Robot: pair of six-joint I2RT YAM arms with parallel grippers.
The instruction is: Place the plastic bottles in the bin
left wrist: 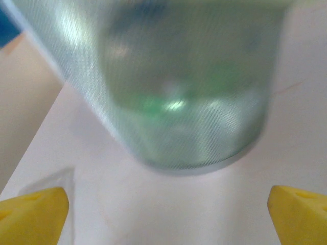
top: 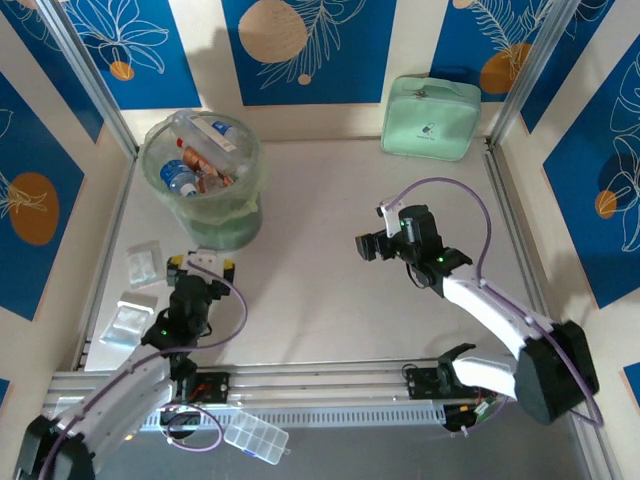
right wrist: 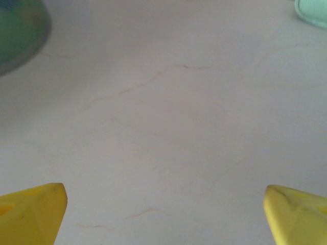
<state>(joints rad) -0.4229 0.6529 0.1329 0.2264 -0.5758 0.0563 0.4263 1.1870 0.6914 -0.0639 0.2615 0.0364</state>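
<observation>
Sitting at 6 o'clock, right at the near edge, is a clear box. A little farther, at 8 o'clock, two small clear packs lie on the desk. The left tool is at 9 o'clock, just in front of the bin. Its yellow fingers are spread wide and hold nothing. The right tool is near the middle, a bit toward 3 o'clock, and it points to 9 o'clock. Its fingers are spread wide too, with bare desk between them. The bin stands at 10 o'clock, well apart from the right tool. The bottles lie piled inside it. Far back at 1 o'clock, a mint case sits by the wall.
</observation>
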